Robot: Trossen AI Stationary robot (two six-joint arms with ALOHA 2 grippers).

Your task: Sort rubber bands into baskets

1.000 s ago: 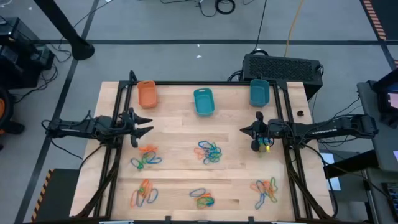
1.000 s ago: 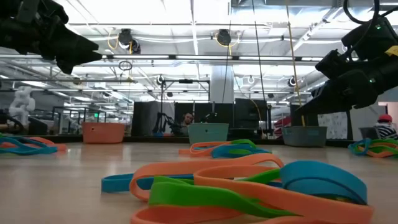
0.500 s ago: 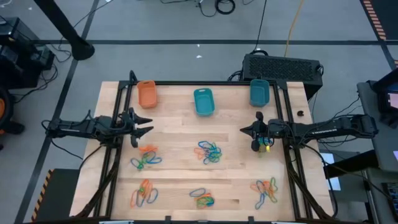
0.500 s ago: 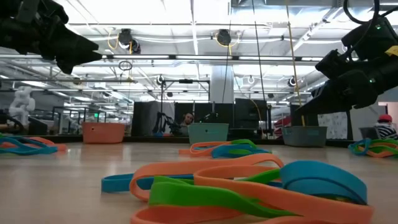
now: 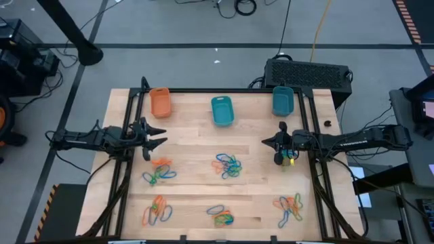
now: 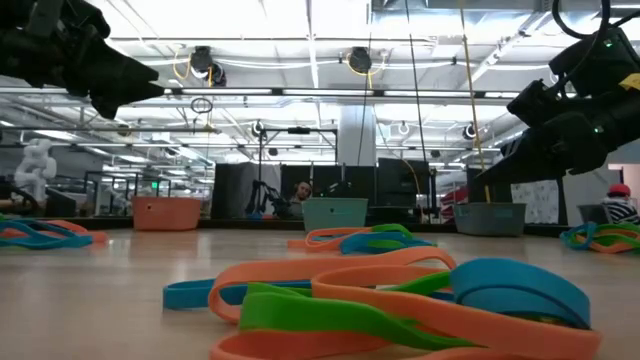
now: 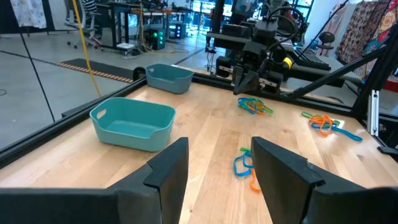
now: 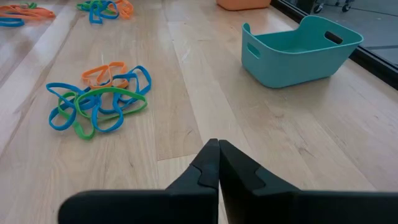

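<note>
Several piles of orange, blue and green rubber bands lie flat on the wooden table: one in the middle (image 5: 228, 165), one on the left (image 5: 159, 171), and others near the front (image 5: 156, 211) (image 5: 220, 216) (image 5: 289, 209). An orange basket (image 5: 160, 102) and two teal baskets (image 5: 222, 110) (image 5: 282, 100) stand along the far edge. My left gripper (image 5: 161, 139) hovers open and empty at the table's left, above its pile; its fingers show apart in the left wrist view (image 7: 217, 163). My right gripper (image 5: 266, 142) hovers at the right, shut and empty (image 8: 217, 152).
A big black box (image 5: 308, 71) sits behind the far right corner. Black frame rails (image 5: 129, 169) (image 5: 313, 169) run along the table's left and right sides. Bare wood lies between the baskets and the piles (image 5: 203, 135).
</note>
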